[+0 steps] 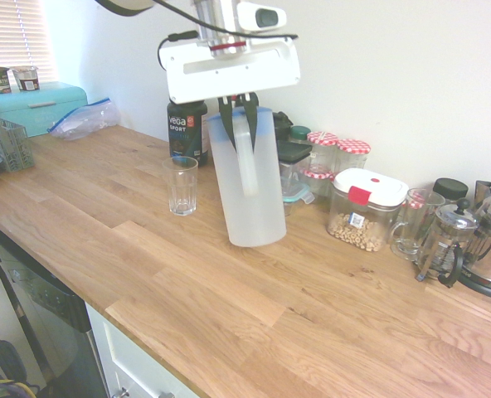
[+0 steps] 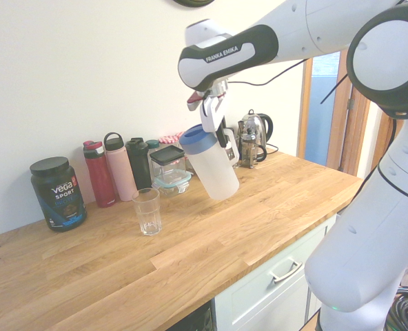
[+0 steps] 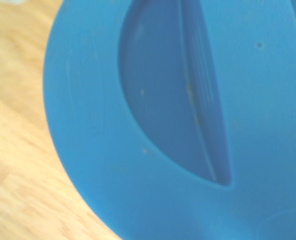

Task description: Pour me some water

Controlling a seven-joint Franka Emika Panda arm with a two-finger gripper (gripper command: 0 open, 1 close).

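Pale walls around a wooden countertop (image 1: 229, 315), glass (image 1: 182, 189) and lidded jars (image 1: 353, 154) on top.

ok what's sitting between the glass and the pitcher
Nothing but bare wooden counter between the glass and the pitcher, as the first exterior view shows.

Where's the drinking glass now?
In the first exterior view, the glass stands on the wooden counter, left of the pitcher, in front of the Vega tub.
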